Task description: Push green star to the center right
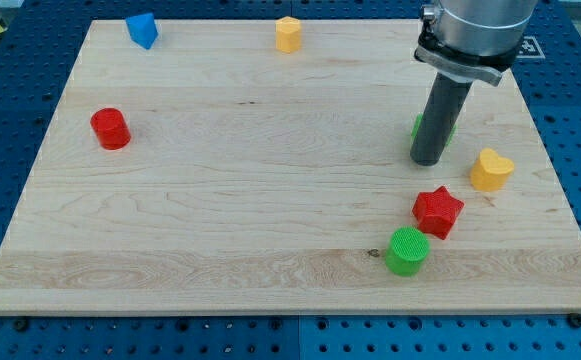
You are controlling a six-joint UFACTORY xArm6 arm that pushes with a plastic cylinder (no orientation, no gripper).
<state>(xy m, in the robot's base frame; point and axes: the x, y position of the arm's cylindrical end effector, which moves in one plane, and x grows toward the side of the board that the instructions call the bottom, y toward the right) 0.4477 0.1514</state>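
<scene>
The green star (449, 128) lies at the view's right, a little above mid height, and is mostly hidden behind my dark rod; only slivers of green show on each side of it. My tip (426, 159) rests on the board at the star's lower left edge, touching or almost touching it. The wooden board (250, 200) fills most of the view.
A yellow heart (491, 169) lies right of my tip. A red star (438, 211) and a green cylinder (407, 250) lie below it. A red cylinder (111, 129) is at the left, a blue block (142, 30) and a yellow block (288, 34) along the top.
</scene>
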